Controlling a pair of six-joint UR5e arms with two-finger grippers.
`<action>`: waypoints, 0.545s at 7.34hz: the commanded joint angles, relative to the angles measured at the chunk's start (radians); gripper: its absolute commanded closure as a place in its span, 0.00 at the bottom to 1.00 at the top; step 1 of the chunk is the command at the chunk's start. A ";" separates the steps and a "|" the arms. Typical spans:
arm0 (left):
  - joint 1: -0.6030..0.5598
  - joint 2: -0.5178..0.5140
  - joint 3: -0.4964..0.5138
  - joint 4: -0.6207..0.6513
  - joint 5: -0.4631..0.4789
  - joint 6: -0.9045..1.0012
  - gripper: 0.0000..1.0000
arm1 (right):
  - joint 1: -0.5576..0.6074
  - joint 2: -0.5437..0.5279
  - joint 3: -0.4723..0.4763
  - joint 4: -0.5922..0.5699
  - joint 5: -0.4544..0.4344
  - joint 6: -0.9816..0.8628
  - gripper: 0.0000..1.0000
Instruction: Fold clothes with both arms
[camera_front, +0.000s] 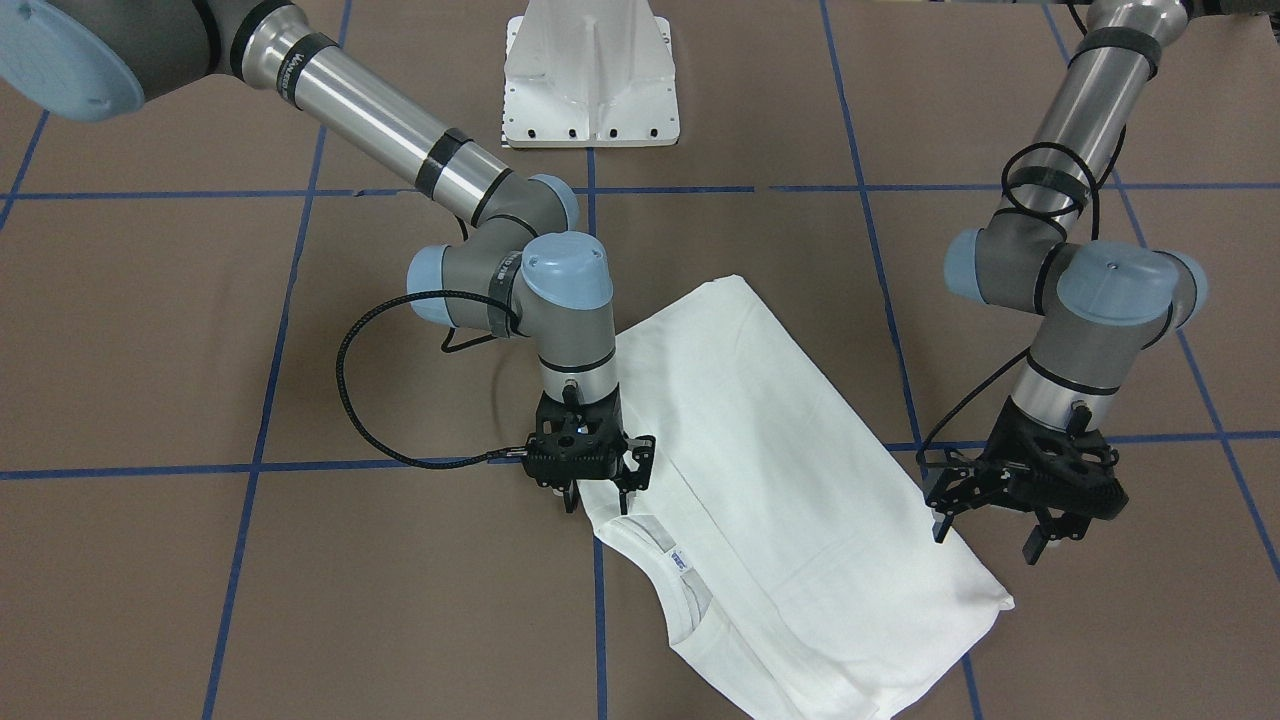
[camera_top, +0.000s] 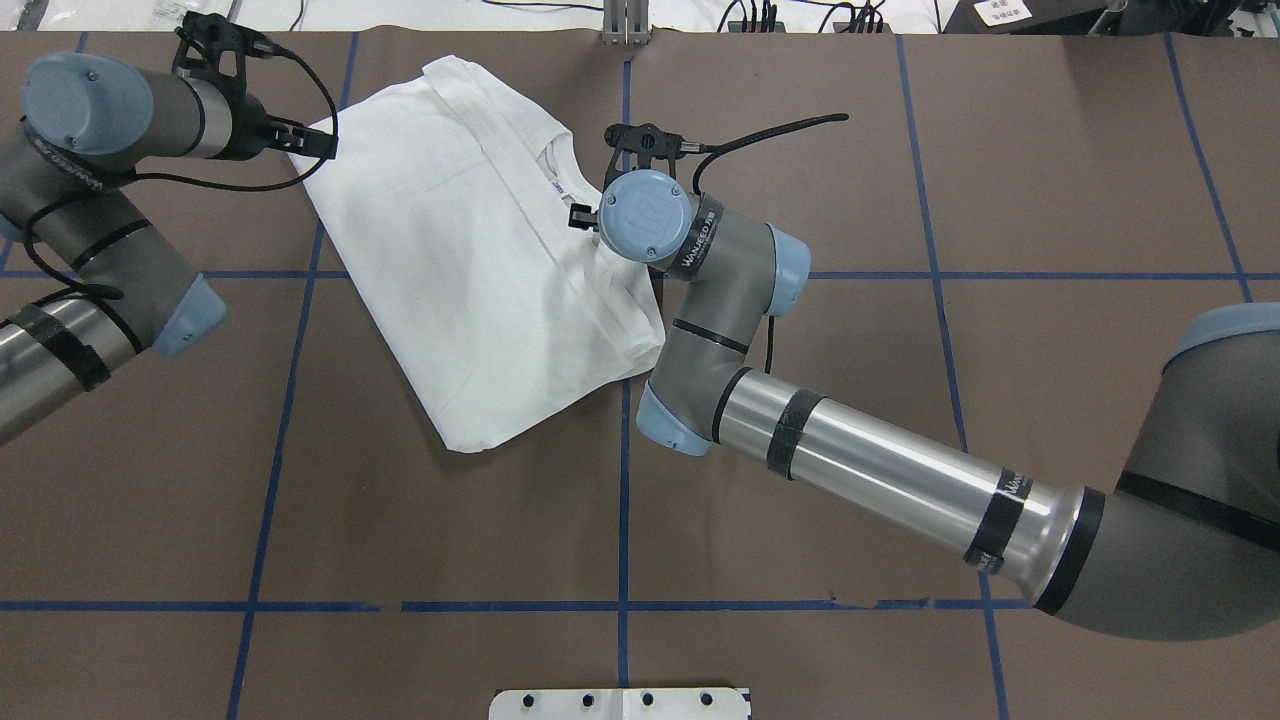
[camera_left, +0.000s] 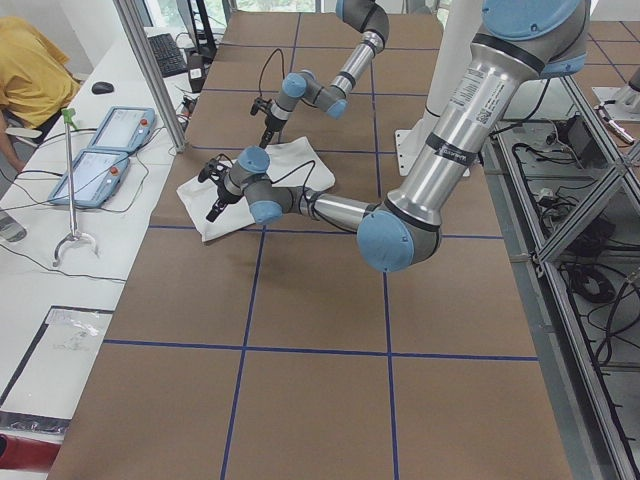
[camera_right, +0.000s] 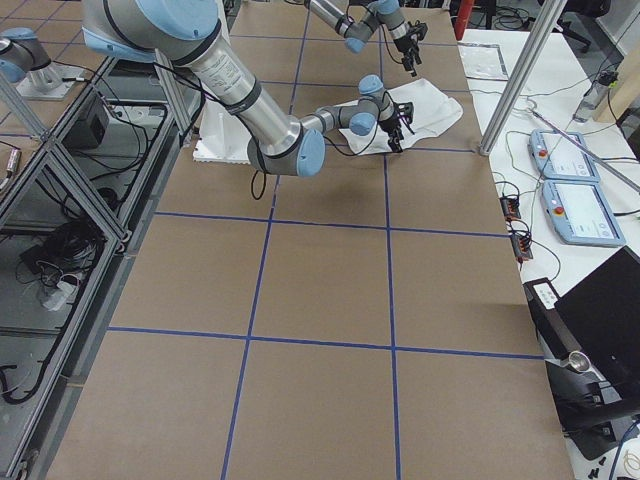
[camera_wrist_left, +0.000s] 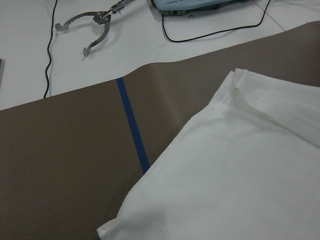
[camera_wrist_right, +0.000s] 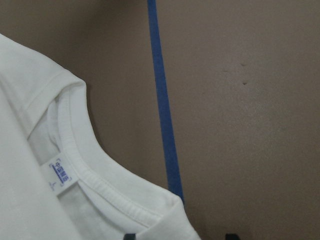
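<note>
White T-shirt (camera_front: 780, 480) lies folded in a slanted rectangle on the brown table (camera_front: 300, 600), with its collar (camera_front: 680, 590) exposed. We see our right gripper (camera_front: 598, 503) spread wide beside the collar. Our left gripper (camera_front: 988, 535), also spread wide, is at the opposite edge.

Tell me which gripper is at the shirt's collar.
The right gripper, beside the ribbed collar and tag; the left gripper is at the opposite edge of the shirt.

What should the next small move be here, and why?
Probably close the right gripper and pinch. The shirt lies folded lengthwise; the right gripper stands open at the shoulder beside the collar, the left gripper open over the opposite edge, neither gripping cloth.
</note>
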 joint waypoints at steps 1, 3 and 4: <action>0.000 0.000 0.000 0.000 0.000 0.000 0.00 | 0.000 0.002 0.001 -0.003 0.000 -0.008 0.94; 0.000 0.000 0.000 0.000 0.000 -0.002 0.00 | -0.002 0.003 0.006 -0.006 0.000 -0.014 1.00; 0.000 0.000 0.000 -0.002 0.000 -0.002 0.00 | 0.000 0.003 0.019 -0.008 0.001 -0.025 1.00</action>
